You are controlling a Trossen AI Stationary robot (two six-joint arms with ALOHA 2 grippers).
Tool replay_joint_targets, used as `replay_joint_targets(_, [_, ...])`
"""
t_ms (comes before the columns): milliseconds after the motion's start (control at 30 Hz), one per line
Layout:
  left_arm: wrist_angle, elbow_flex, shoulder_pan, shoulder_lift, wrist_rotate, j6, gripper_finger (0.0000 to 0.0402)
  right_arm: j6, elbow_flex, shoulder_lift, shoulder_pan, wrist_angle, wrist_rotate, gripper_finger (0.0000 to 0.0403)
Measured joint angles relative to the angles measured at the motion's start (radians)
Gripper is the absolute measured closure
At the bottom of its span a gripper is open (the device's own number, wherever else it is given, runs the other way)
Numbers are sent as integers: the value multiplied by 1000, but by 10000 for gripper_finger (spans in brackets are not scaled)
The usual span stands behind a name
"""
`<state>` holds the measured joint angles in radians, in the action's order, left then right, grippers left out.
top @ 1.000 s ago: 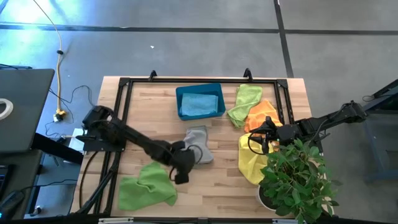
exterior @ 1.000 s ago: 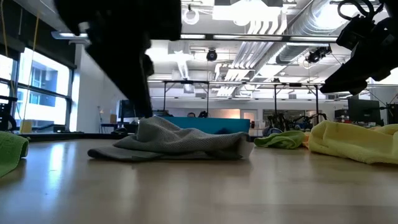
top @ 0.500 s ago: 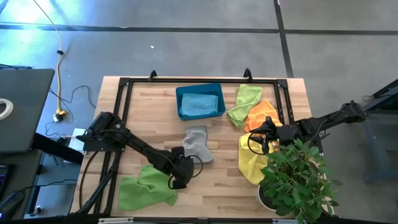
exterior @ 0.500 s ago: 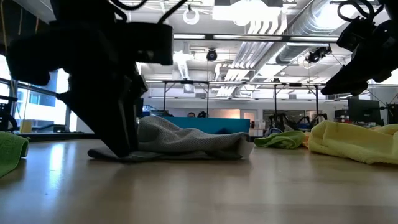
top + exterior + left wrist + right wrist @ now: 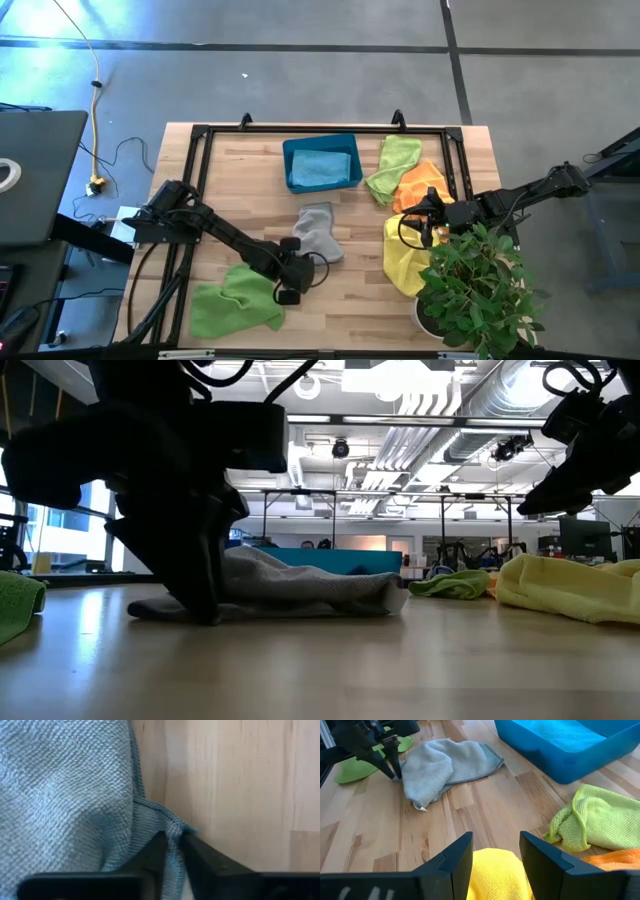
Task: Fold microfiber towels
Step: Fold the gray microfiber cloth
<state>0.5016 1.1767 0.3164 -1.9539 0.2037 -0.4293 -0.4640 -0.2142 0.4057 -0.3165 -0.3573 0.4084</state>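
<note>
Pinched together, the left gripper's jaws held a corner of the grey towel at centre frame in the high view, on the wooden table. Over the yellow towel at right, the right gripper hung with jaws parted, holding nothing.

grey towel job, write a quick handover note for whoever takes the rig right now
Left gripper: shut on the grey towel, pinching its edge at table level, mid-table.
Right gripper: open, hovering over the yellow towel beside the potted plant.
Other towels: light blue towel in the teal bin; lime green towel at the near left; another lime green towel and an orange towel at the far right.
Done: the light blue towel is binned.
Left: the rest lie crumpled.
</note>
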Motion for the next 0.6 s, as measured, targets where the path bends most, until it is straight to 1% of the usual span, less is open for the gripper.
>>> replay_joint_targets(33, [-1, 0, 0, -1, 1, 13, 376, 0, 0, 0, 0, 0, 0, 249])
replay_joint_targets(100, [-2, -1, 0, -1, 2, 20, 393, 0, 0, 0, 0, 0, 0, 249])
replay_joint_targets(200, [7, 9, 0, 3, 3, 27, 388, 0, 0, 0, 0, 0, 0, 249])
replay_joint_targets(267, [22, 29, 5, 0, 1, 40, 394, 0, 0, 0, 0, 0, 0, 249])
replay_joint_targets(400, [56, 110, 5, 19, -12, 79, 397, 0, 0, 0, 0, -1, 0, 249])
replay_joint_targets(500, [123, 170, 6, 20, -6, 105, 399, 0, 0, 0, 0, 0, 0, 249])
replay_joint_targets(600, [141, 238, 6, 23, 4, 138, 400, 0, 0, 0, 0, -5, 0, 249])
